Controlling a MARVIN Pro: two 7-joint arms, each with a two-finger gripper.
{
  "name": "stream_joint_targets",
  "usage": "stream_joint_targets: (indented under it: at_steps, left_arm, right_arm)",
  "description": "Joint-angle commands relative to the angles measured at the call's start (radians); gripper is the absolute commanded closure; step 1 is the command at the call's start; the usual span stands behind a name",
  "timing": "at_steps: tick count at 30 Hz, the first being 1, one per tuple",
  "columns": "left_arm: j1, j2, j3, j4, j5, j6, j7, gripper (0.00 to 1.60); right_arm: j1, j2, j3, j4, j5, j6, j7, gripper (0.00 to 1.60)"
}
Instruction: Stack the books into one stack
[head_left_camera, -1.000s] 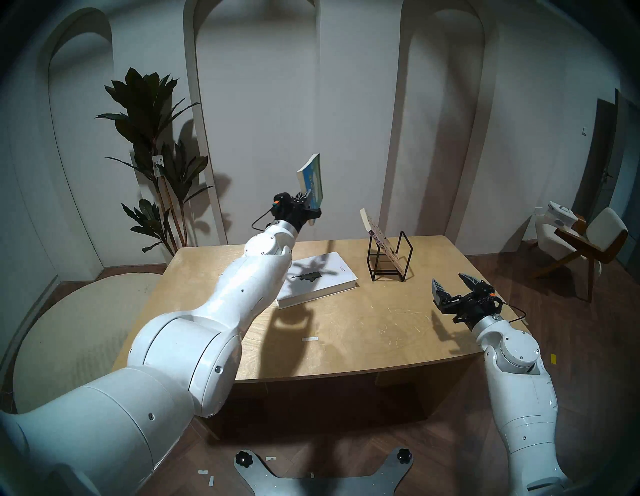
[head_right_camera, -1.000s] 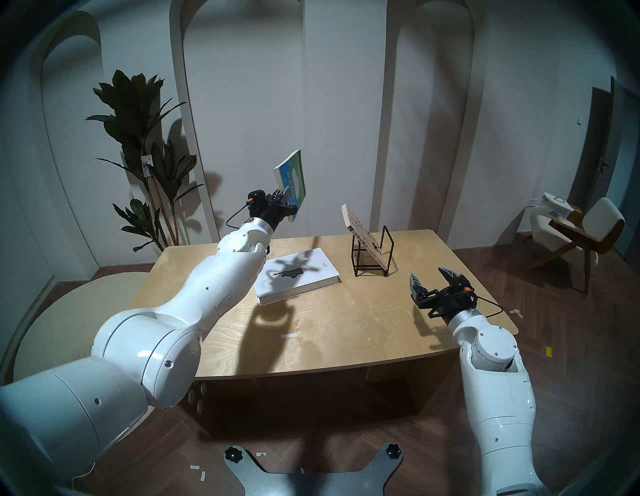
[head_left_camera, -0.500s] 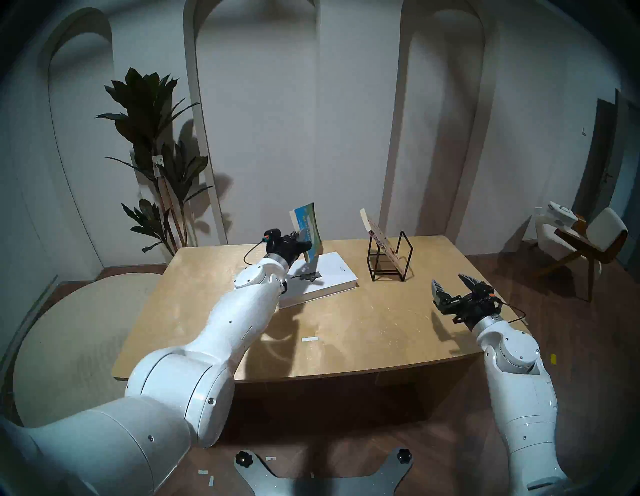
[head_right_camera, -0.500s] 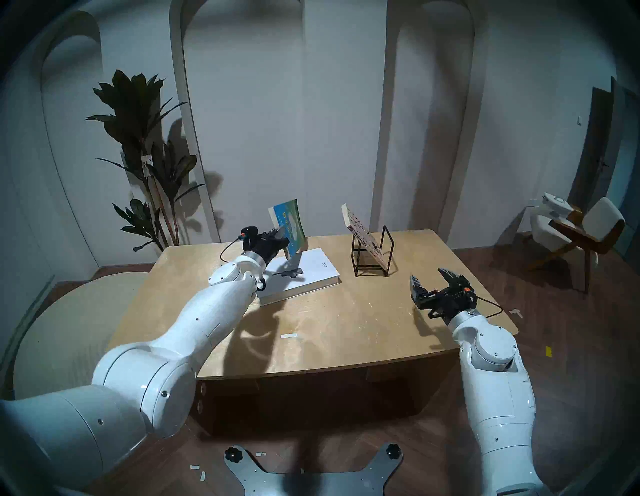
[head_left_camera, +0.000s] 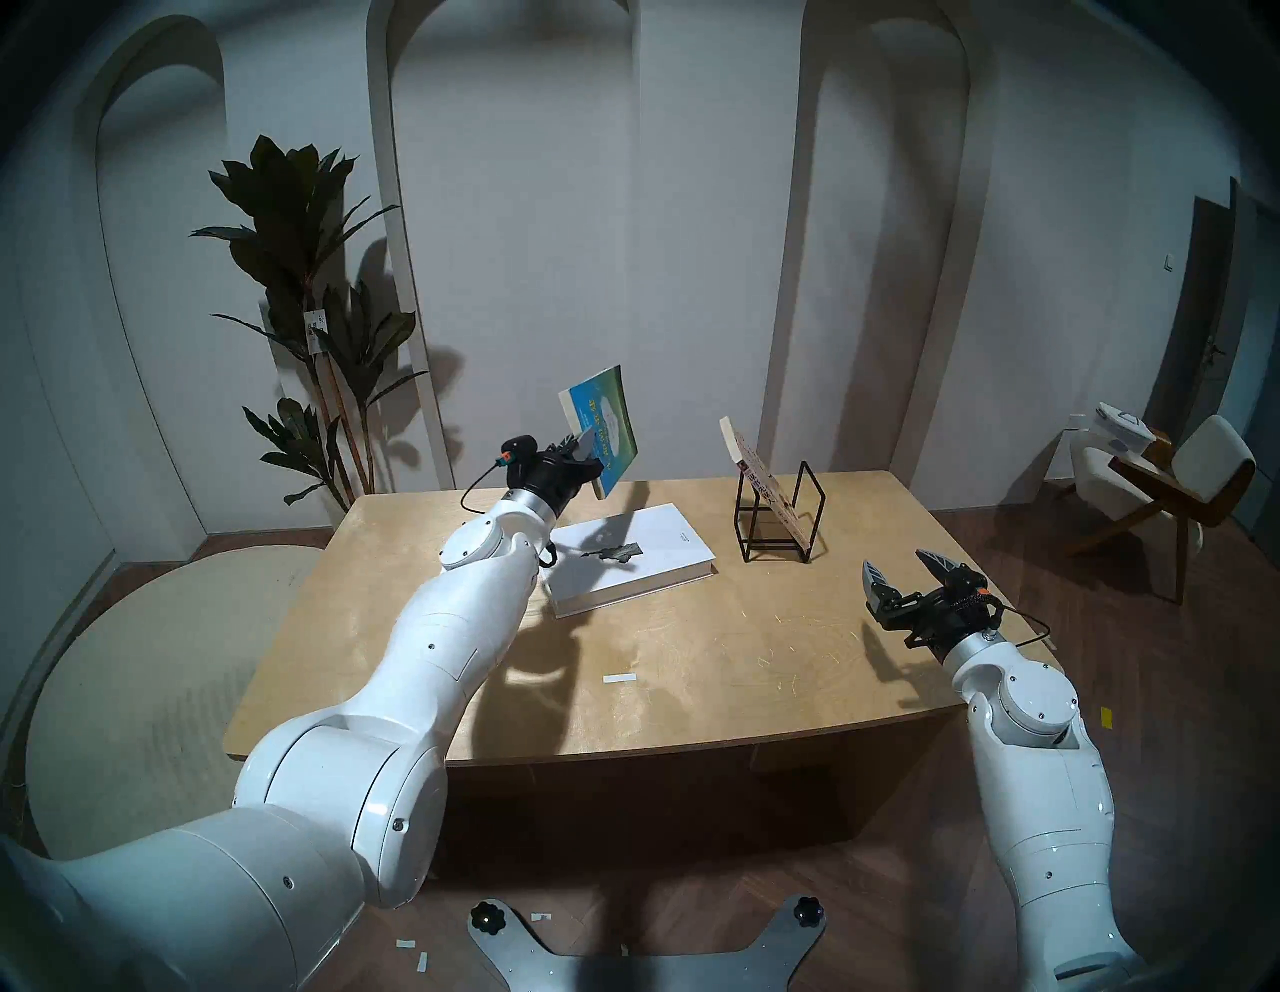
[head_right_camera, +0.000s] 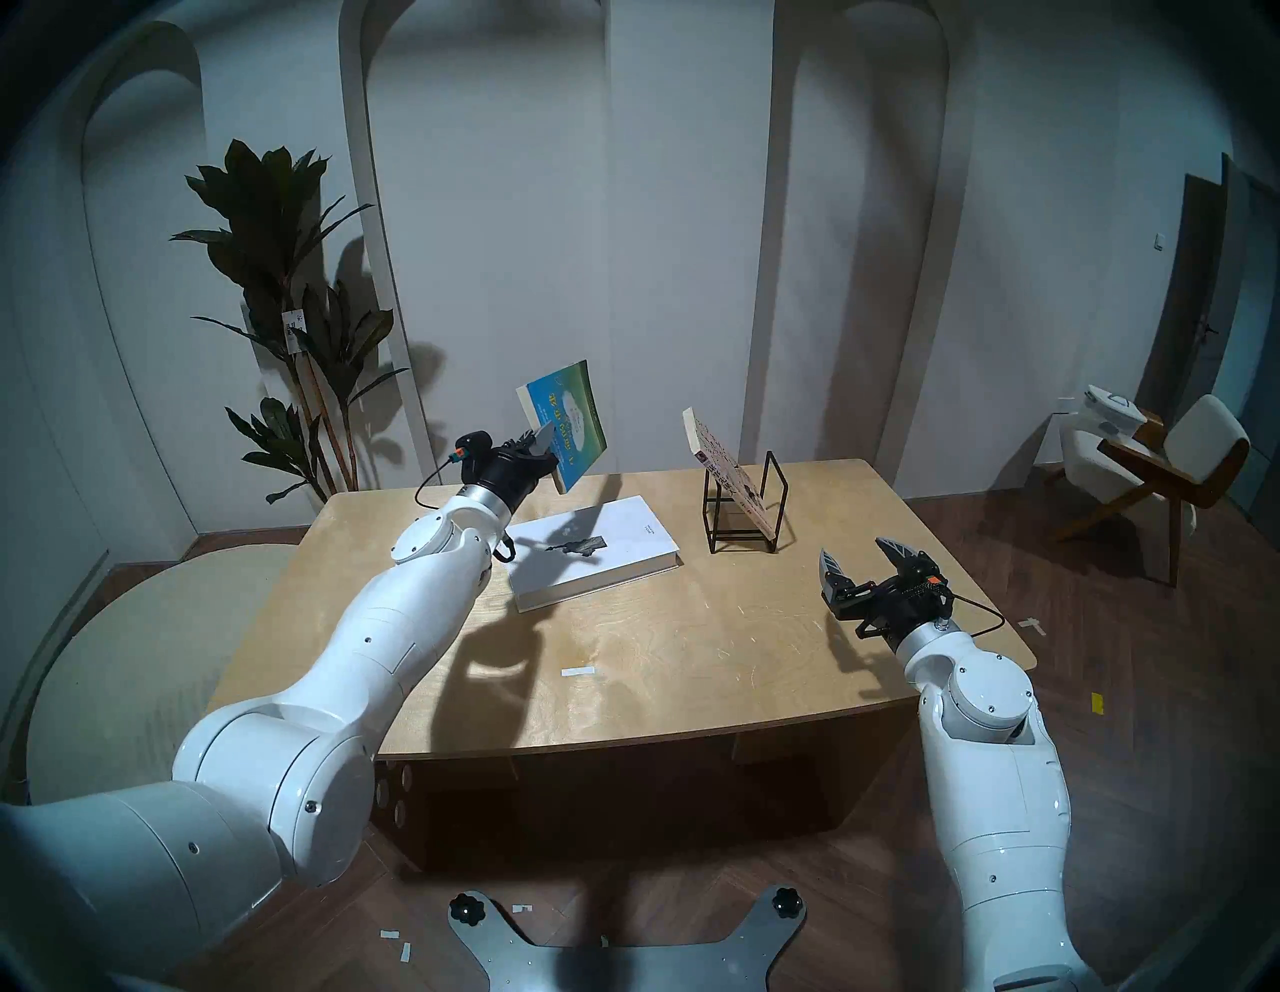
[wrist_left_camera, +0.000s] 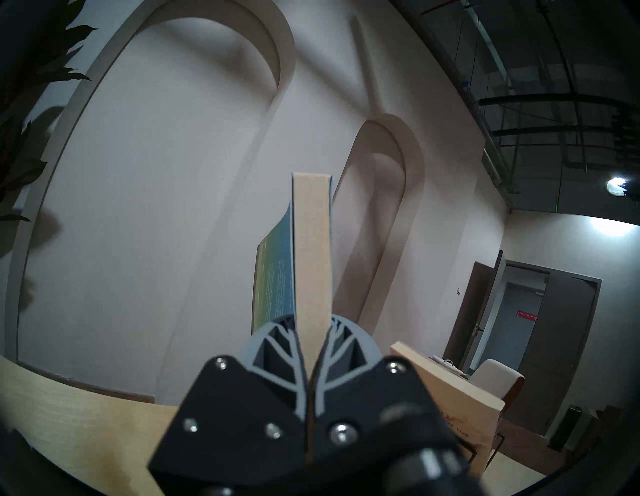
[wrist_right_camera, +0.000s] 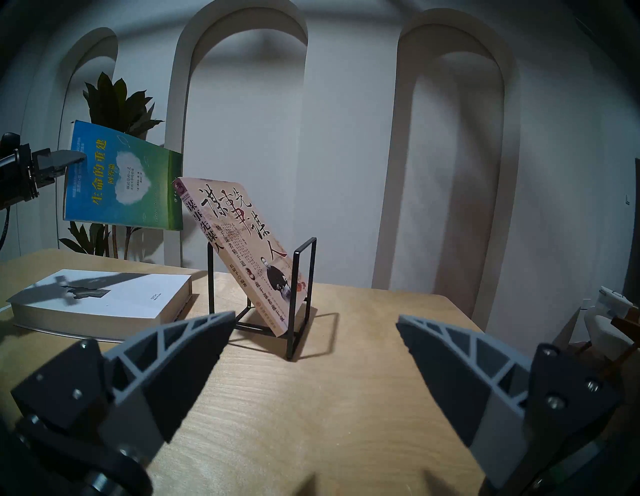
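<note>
While the beige-pink book (wrist_right_camera: 242, 249) leans in the rack (wrist_right_camera: 300, 298), the left gripper (head_left_camera: 589, 457) pinches the blue-green book (head_left_camera: 602, 422).

Yellow title 生命的重建 reads clear on the blue-green book (wrist_right_camera: 121, 180), right by the left gripper (wrist_right_camera: 74, 158) pinching its edge. Off to the right gripper's (wrist_right_camera: 313, 332) front, the beige book (wrist_right_camera: 239, 249) in the rack shows 谋事先谋人 down its spine. The white book's (wrist_right_camera: 104, 294) small print is too tiny to read.

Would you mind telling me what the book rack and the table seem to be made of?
The book rack looks like thin metal rod, matt black: slim straight bars, sharp bends. The table looks like pale plywood, lightly sealed: visible grain and fine scratches.
</note>
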Motion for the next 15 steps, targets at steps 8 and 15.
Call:
stream_joint_targets:
  at_steps: [8, 15]
  left_arm:
    - [0.101, -0.023, -0.011, -0.139, -0.081, 0.131, -0.087, 1.60]
    - [0.159, -0.032, -0.012, -0.198, -0.116, 0.207, -0.121, 1.60]
  right_arm:
    - [0.014, 0.003, 0.000, -0.014, 0.003, -0.006, 0.000, 0.00]
    - [0.015, 0.004, -0.001, -0.012, 0.003, -0.006, 0.000, 0.00]
